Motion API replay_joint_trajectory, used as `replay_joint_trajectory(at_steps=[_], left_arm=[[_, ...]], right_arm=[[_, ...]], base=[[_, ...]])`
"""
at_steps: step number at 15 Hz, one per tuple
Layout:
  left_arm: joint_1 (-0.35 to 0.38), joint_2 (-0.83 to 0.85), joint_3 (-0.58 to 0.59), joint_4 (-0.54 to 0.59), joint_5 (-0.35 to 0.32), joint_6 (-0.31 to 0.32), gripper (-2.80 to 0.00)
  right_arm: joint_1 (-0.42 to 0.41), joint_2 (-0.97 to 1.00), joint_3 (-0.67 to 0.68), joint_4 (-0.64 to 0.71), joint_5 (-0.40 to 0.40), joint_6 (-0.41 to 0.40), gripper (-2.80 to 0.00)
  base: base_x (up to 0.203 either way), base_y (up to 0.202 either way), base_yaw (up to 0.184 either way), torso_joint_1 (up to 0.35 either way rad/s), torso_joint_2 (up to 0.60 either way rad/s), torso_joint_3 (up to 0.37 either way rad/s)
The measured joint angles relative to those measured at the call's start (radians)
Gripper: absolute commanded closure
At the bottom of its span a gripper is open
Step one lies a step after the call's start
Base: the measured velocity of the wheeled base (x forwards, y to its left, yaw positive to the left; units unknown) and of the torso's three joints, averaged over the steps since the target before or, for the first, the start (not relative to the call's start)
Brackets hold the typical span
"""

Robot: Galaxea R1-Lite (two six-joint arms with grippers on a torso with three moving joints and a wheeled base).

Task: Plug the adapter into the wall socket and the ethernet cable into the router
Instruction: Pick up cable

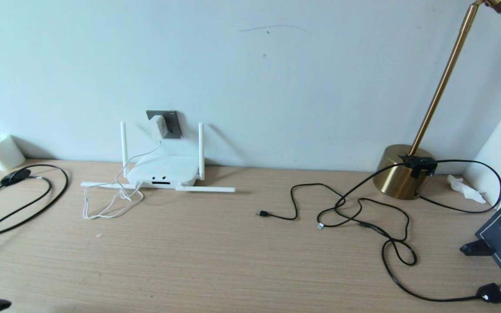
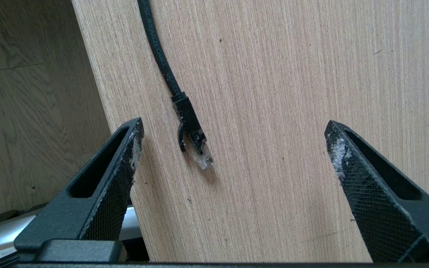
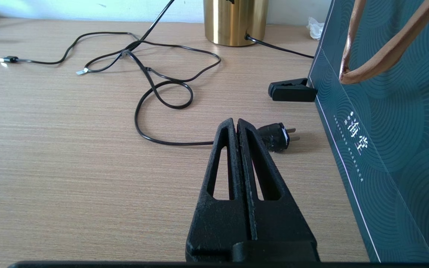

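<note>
The ethernet cable (image 2: 162, 59) lies on the bench (image 2: 292, 111), its clear plug near the bench's edge, between the wide-open fingers of the left gripper (image 2: 233, 149), untouched. The adapter (image 1: 157, 126) sits in the wall socket (image 1: 171, 124) above the router (image 1: 163, 170). The right gripper (image 3: 235, 124) is closed, empty.

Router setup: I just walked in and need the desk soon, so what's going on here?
The adapter is already in the wall socket, above the router. The left gripper is open over the ethernet cable, whose clear plug lies on the table near its edge, not yet gripped. The right gripper is shut and idle near a black plug.
</note>
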Motion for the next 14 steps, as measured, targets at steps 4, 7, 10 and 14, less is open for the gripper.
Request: replay_joint_trajectory(at_steps=[4,7,10,14], left_arm=[[0.000,0.001,0.001,-0.014,0.000,0.010,-2.80],[-0.001,0.001,0.001,-0.013,0.003,0.053,-2.80],[-0.001,0.013,-0.004,-0.001,0.014,0.080,-2.80],[-0.001,0.068,-0.001,-0.002,0.023,0.083,-2.80]], right_arm=[[0.000,0.000,0.000,0.000,0.000,0.000,0.00],[0.000,0.000,0.000,0.000,0.000,0.000,0.00],[0.000,0.000,0.000,0.001,0.000,0.000,0.00],[0.000,0.000,0.000,0.000,0.000,0.000,0.00]], base=[[0.000,0.000,0.000,0.000,0.00,0.000],[0.000,0.000,0.000,0.000,0.00,0.000],[0.000,0.000,0.000,0.000,0.00,0.000],[0.000,0.000,0.000,0.000,0.00,0.000]])
